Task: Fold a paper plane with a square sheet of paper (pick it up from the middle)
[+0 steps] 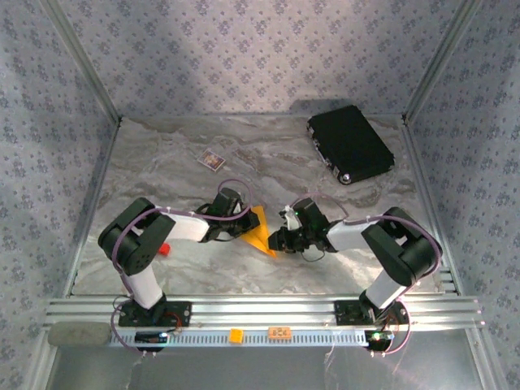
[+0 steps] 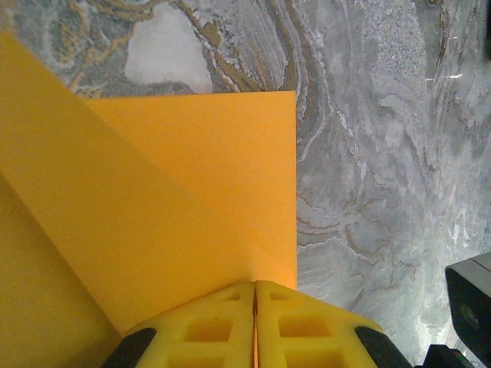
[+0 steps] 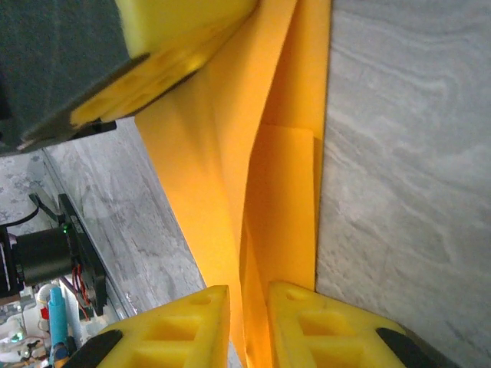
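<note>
Orange-yellow paper [image 1: 260, 231], partly folded, is held between the two grippers near the front middle of the table. The left gripper [image 2: 255, 297] is closed tight on one edge of it. Its two yellow fingers meet, with only the thin paper in the crack. The right gripper [image 3: 248, 299] has the paper running up between its yellow fingers too. Those fingers stand a little apart, and I cannot tell if they pinch it or just sit around it. The two grippers are close together and face each other, one on each side of the paper.

Part of the paper lies flat on the grey marble table [image 1: 162, 171] with a straight edge, and a slanted flap is folded over it. Another part stands up off the table.

A small red block [image 1: 164, 249] sits by the left arm. A black case [image 1: 349, 145] lies far back on the right, well apart from the paper. A little card [image 1: 212, 159] lies further back, left of the case.
</note>
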`<action>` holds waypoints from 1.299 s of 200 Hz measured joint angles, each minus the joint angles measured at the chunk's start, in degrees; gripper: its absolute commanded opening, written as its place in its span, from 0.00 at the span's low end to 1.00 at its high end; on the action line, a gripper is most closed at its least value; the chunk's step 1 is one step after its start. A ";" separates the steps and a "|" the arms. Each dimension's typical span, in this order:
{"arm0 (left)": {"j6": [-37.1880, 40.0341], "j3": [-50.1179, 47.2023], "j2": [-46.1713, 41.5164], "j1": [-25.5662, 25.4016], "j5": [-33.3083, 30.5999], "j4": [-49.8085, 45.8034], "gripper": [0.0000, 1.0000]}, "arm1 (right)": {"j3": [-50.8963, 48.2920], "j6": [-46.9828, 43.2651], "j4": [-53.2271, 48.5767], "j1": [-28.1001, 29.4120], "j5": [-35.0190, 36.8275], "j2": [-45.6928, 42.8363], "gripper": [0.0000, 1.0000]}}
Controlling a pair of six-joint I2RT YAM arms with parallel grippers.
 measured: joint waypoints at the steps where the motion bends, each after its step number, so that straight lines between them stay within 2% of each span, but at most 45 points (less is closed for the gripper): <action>1: -0.02 -0.02 0.00 0.00 0.00 0.00 0.08 | -0.02 -0.02 -0.07 0.00 0.00 -0.04 0.22; 35: -0.28 -0.02 0.07 0.00 0.02 0.17 0.08 | -1.03 -0.92 -1.62 0.00 0.39 -0.96 0.10; 56: -0.33 -0.02 0.22 0.00 0.20 0.46 0.09 | -1.81 -0.85 -0.74 -0.02 0.44 -0.96 0.06; 92: -0.33 -0.02 0.39 0.02 0.44 0.92 0.08 | -2.23 -0.52 0.13 -0.07 0.28 -1.14 0.17; 123: -0.33 -0.02 0.44 0.11 0.50 1.05 0.08 | -2.67 -0.44 -0.98 -0.04 0.48 -2.64 0.19; 140: -0.33 -0.04 0.44 0.11 0.50 1.07 0.08 | -3.10 -0.46 -1.29 -0.04 0.66 -3.28 0.19; 168: -0.33 -0.04 0.44 0.11 0.48 1.07 0.08 | -3.34 -0.83 -2.01 -0.04 1.16 -3.48 0.09; 185: -0.33 -0.04 0.44 0.15 0.50 1.09 0.08 | -3.56 -0.87 -1.88 -0.04 1.44 -3.26 0.07; 201: -0.35 -0.09 0.44 0.15 0.55 1.11 0.08 | -3.56 -0.87 -1.86 -0.04 1.46 -3.21 0.07; 231: -0.35 -0.09 0.44 0.15 0.57 1.11 0.08 | -3.61 -0.83 -2.05 -0.04 1.53 -3.76 0.15; 260: -0.35 -0.13 0.44 0.37 0.70 1.16 0.08 | -4.26 -0.90 -3.45 0.00 1.95 -5.33 0.15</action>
